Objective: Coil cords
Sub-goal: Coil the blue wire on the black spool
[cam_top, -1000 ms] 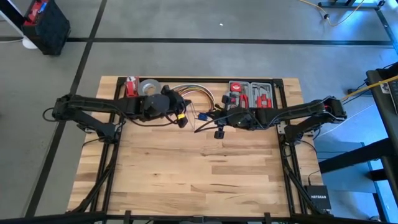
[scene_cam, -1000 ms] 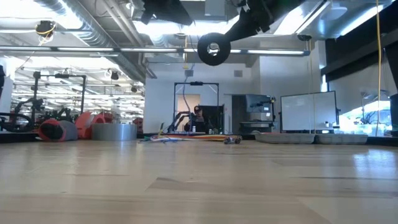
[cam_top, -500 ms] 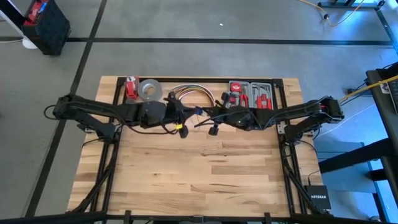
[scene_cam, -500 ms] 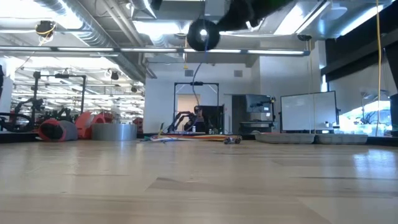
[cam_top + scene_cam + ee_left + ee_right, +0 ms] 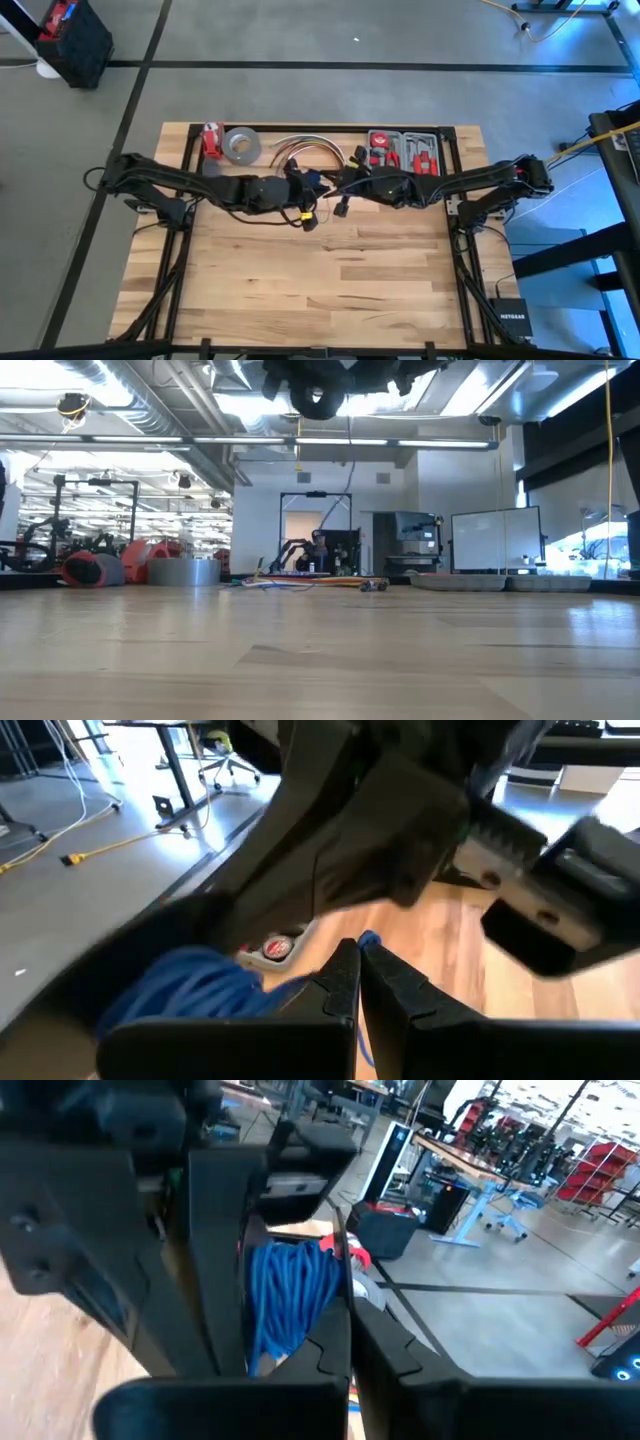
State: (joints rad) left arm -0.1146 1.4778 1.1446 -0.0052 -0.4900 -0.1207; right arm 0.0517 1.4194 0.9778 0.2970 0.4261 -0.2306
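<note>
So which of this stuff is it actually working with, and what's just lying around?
In use:
- blue cord, bunched between the two grippers
- left gripper, shut
- right gripper, shut

Just lying about:
- roll of grey tape
- tool case
- bundle of coloured cables

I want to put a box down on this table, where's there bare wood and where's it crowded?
The whole near stretch of the table is bare wood, from below the two grippers to the front edge. The back edge is crowded: tape roll, cable bundle and tool case. Mid-table, the left gripper and right gripper hang close together with the blue cord.
</note>
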